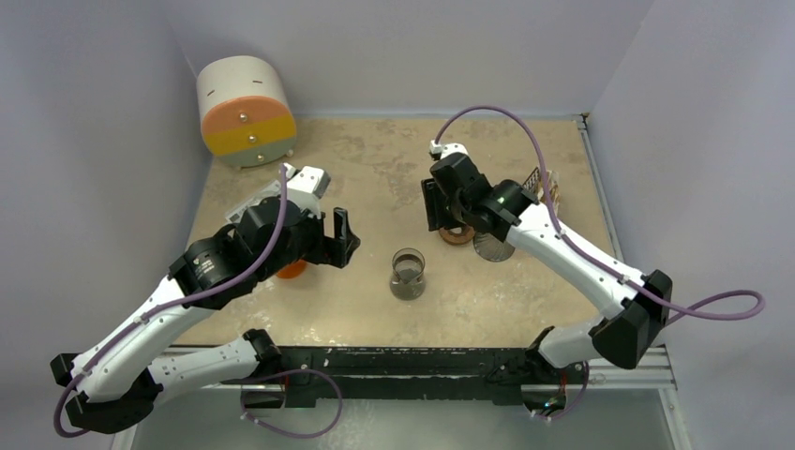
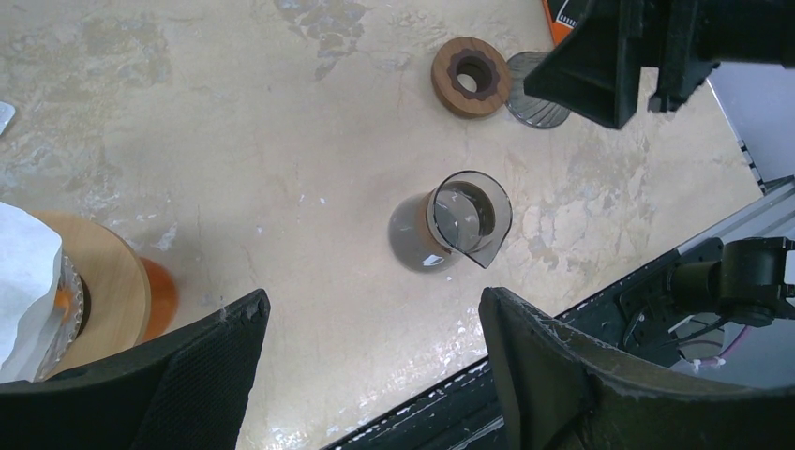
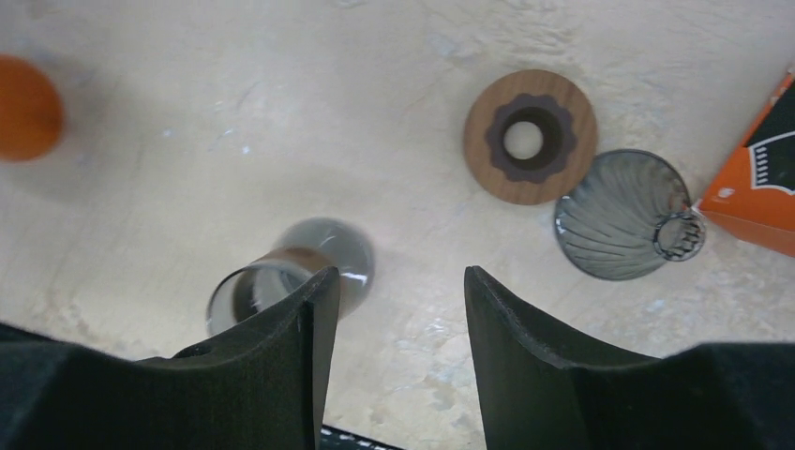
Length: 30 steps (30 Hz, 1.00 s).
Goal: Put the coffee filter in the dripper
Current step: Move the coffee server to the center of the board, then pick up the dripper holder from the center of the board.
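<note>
L pincer point(image 2: 375, 309) wide, empty: glass carafe point(image 2: 453, 220) ahead, paper filter point(image 2: 23, 281) beside one finger. R pincer point(image 3: 401, 277) parted, empty: glass dripper point(image 3: 619, 216) ahead-right.

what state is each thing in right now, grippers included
left gripper: open, empty
right gripper: open, empty
paper filter: sitting in the wood-collared dripper
carafe: upright, looks empty
wooden ring: flat on the table, nothing in it
glass cone: beside the ring, no filter in it
orange box: only a corner shows, cannot tell if open
</note>
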{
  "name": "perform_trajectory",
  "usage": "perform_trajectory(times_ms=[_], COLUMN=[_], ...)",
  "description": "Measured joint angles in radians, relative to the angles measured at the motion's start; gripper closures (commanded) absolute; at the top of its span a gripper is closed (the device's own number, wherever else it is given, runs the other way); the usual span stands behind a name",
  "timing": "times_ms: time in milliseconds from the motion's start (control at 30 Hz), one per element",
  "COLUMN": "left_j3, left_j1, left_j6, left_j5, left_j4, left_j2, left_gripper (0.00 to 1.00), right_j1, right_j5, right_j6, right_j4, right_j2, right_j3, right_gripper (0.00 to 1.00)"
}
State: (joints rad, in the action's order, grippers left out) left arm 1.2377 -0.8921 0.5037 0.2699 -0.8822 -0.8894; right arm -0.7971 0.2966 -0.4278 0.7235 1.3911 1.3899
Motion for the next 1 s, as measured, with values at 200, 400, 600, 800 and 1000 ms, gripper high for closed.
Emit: perform_trajectory(times_ms=[200, 400, 600, 800, 1000], left_j3=[0.0, 0.0, 0.0, 0.0, 0.0], left_j1=[0.0, 0.0, 0.0, 0.0, 0.0], left_j6=[0.0, 0.0, 0.0, 0.0, 0.0], left_j5=[0.009, 0.018, 0.024, 0.027, 0.034], left_j4=[-0.004, -0.026, -0.034, -0.053, -0.064], left_j2=[0.007, 0.01, 0.017, 0.019, 0.019], left_gripper=[0.19, 0.19, 0.19, 0.19, 0.19], right_j1=[0.089, 0.194, 0.288, 0.347, 0.392], right_j5=[-0.003, -0.044, -0.093, -0.132, -0.14], right_j6=[0.047, 0.083, 0.092, 0.096, 0.097], right_j4=[0.004, -0.024, -0.057, -0.088, -0.103], right_j2=[0.089, 0.19, 0.286, 0.367, 0.432], right_j3=[0.0, -0.023, -0.04, -0.04, -0.037], right_gripper=[0.45, 0.45, 0.44, 0.43, 0.41])
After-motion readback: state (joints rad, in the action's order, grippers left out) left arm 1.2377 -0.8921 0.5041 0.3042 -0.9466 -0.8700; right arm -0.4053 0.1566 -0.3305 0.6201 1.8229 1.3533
